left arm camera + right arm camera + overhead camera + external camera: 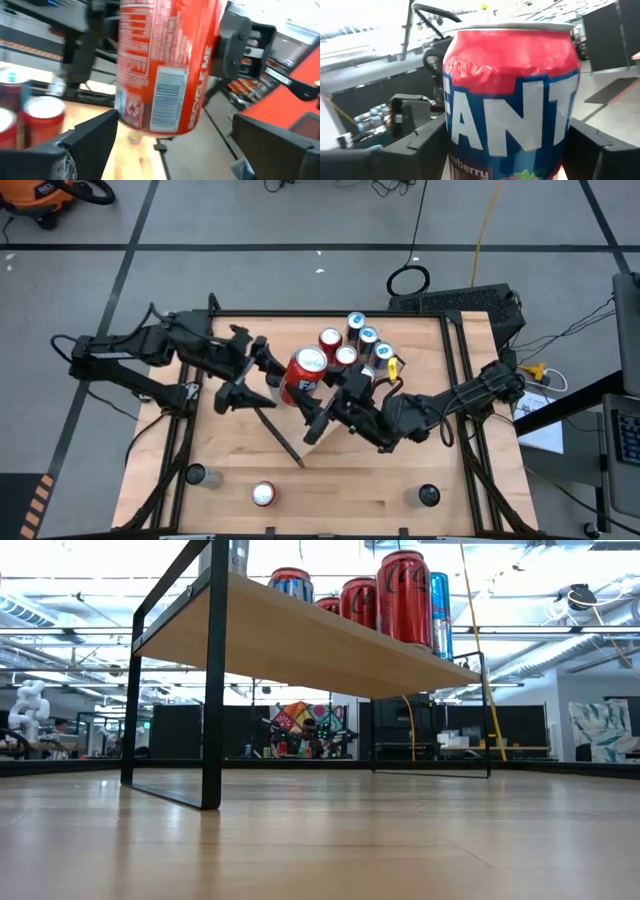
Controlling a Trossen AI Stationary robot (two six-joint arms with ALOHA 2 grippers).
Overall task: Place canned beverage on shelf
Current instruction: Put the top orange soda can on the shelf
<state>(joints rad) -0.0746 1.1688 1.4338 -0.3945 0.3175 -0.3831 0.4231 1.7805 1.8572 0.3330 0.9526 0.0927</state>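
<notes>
The right gripper (318, 402) held the red can (305, 372) upright above the shelf (300, 640), near the row of cans (352, 342), while the left gripper (262, 370) stood wide beside it, holding nothing.

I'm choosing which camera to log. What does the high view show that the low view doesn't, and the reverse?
Only high: the right gripper clamping a red soda can, the open left gripper beside it, and a loose silver-topped red can on the wooden tabletop. Only low: the open space under the light-wood shelf board and the room behind. Both: the row of upright cans on the shelf.
</notes>
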